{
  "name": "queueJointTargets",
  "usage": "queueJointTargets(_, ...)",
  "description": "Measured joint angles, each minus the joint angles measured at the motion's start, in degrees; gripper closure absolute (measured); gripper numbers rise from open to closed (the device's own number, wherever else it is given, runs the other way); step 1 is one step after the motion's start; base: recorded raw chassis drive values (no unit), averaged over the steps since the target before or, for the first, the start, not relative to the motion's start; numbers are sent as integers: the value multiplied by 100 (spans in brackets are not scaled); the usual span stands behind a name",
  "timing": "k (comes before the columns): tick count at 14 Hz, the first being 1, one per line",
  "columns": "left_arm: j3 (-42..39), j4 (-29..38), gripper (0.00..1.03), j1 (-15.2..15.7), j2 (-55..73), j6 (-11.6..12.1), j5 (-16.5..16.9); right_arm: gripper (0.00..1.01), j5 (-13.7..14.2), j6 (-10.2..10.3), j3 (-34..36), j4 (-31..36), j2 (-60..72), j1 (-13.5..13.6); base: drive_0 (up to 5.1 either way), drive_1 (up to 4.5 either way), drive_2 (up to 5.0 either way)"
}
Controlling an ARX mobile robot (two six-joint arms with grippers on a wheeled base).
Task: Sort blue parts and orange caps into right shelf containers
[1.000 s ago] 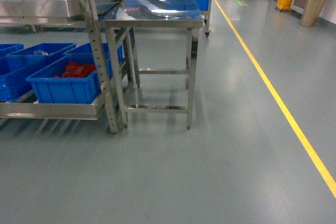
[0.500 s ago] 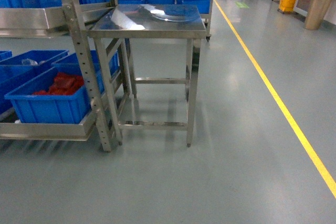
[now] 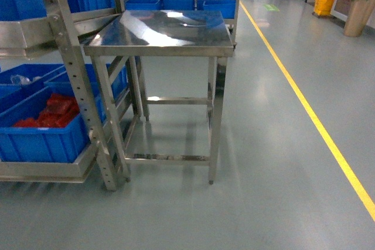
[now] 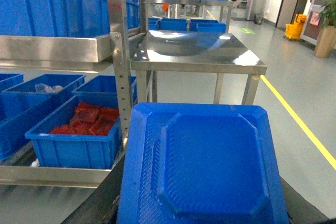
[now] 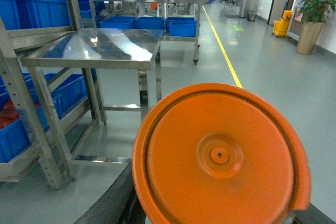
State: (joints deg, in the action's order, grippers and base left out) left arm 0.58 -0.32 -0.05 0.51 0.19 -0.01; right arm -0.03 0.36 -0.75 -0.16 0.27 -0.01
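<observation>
Pincer fingers unseen: blue part (image 4: 202,163) fills left view, orange cap (image 5: 219,156) right.

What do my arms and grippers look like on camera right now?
Hardly anything shows. The head view catches no arm. The left gripper appears only as matte black edges behind the blue part, and the right gripper looks the same behind the orange cap. No cables or markings are visible.

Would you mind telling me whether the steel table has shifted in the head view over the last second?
Yes. The steel table now appears lower, larger and nearer, as does the shelf post beside it, so the camera has advanced rather than the table.
</observation>
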Motion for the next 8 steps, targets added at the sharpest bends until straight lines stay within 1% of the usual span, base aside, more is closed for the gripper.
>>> queueJointTargets(3, 0, 17, 60, 0, 0, 0, 0, 57, 0, 0, 0, -9, 0, 0, 4, 414, -407)
queueJointTargets(4, 0, 0, 60, 0, 0, 0, 0, 57, 0, 0, 0, -24, 0, 0, 0, 0, 0)
queueJointTargets(8, 0, -20, 60, 0, 0, 0, 4, 57, 15, 0, 0, -15, 0, 0, -488, 248, 248)
